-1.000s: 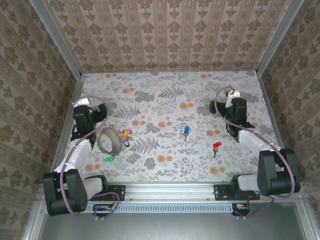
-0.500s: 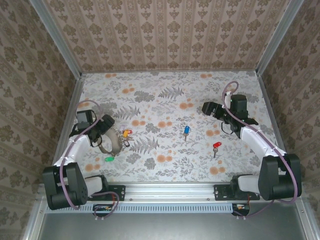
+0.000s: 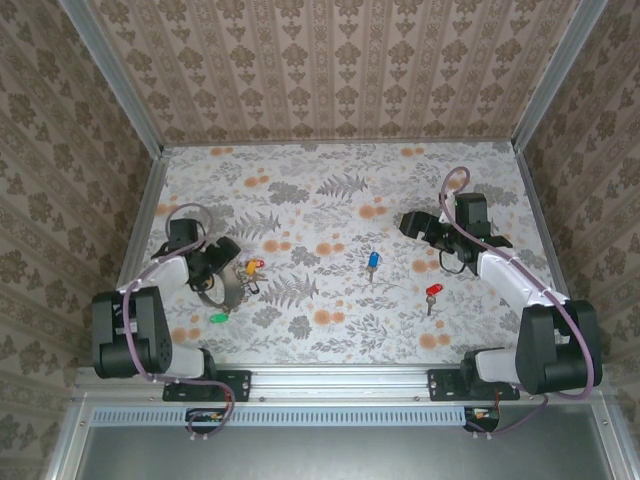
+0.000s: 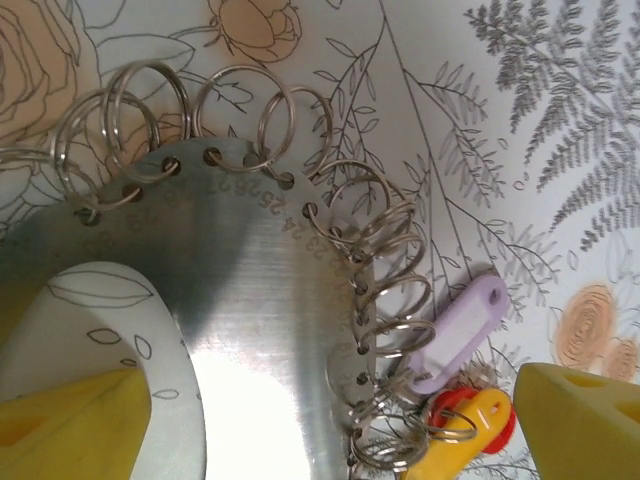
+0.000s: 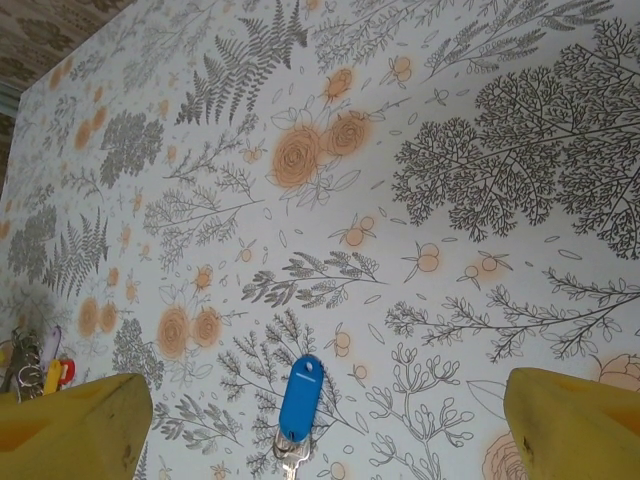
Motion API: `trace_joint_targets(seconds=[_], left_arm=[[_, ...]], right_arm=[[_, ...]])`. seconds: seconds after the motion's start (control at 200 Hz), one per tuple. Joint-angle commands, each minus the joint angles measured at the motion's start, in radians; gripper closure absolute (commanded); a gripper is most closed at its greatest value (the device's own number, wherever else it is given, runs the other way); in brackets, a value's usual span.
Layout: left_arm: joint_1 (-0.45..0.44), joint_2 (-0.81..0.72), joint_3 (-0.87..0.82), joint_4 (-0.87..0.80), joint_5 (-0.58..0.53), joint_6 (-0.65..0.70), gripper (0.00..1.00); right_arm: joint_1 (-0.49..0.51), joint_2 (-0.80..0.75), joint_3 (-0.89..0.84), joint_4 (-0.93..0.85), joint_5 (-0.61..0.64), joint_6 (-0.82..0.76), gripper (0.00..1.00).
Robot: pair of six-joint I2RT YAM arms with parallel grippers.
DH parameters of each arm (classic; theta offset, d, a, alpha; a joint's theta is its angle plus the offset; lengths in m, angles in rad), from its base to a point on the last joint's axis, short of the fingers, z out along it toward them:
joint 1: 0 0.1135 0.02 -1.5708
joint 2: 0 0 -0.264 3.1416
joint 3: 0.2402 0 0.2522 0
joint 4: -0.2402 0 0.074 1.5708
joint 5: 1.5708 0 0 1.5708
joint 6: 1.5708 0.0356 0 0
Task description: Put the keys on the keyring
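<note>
keyring (image 4: 260,330), numbers stamped beside holes

keyring (image 4: 260,330) cropped below, blue key (image 5: 301,396) blade cropped

Floral table (image 3: 330,200), keyring (image 3: 230,287) at left, yellow key (image 3: 252,267) touching it, green key (image 3: 219,318), blue key (image 3: 372,262), red key (image 3: 433,292).
</note>
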Motion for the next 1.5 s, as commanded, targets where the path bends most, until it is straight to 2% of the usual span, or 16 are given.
trace_joint_targets(seconds=[0.0, 0.355, 0.625, 0.82, 0.85, 1.08, 1.135, 1.255, 1.415, 1.495], left_arm=[[-0.035, 0.045, 0.044, 0.009, 0.031, 0.011, 0.05], [-0.182, 0.143, 0.154, -0.019, 0.026, 0.102, 0.09], [-0.368, 0.291, 0.298, -0.040, 0.055, 0.172, 0.12], [-0.488, 0.419, 0.417, -0.028, 0.117, 0.189, 0.18], [-0.532, 0.440, 0.441, -0.037, 0.122, 0.199, 0.18], [-0.674, 0.536, 0.599, -0.078, 0.219, 0.298, 0.24], [-0.686, 0.523, 0.609, -0.080, 0.216, 0.308, 0.25], [-0.663, 0.435, 0.576, -0.084, 0.120, 0.290, 0.23], [-0.564, 0.280, 0.455, -0.083, 0.016, 0.230, 0.25], [-0.511, 0.227, 0.385, -0.056, 0.045, 0.217, 0.27]], right_arm=[[0.007, 0.011, 0.028, -0.029, -0.020, 0.015, 0.08], [0.020, 0.029, 0.017, -0.039, -0.026, 0.020, 0.08], [0.031, 0.040, 0.014, -0.058, -0.048, 0.020, 0.09], [0.037, 0.037, 0.009, -0.075, -0.078, 0.014, 0.11], [0.039, 0.038, 0.008, -0.078, -0.082, 0.013, 0.12], [0.056, 0.040, -0.002, -0.081, -0.122, 0.008, 0.17], [0.064, 0.051, 0.003, -0.075, -0.135, 0.010, 0.18], [0.110, 0.108, 0.034, -0.069, -0.166, 0.014, 0.25], [0.231, 0.193, 0.103, -0.049, -0.147, 0.042, 0.31], [0.302, 0.244, 0.140, -0.036, -0.115, 0.074, 0.36]])
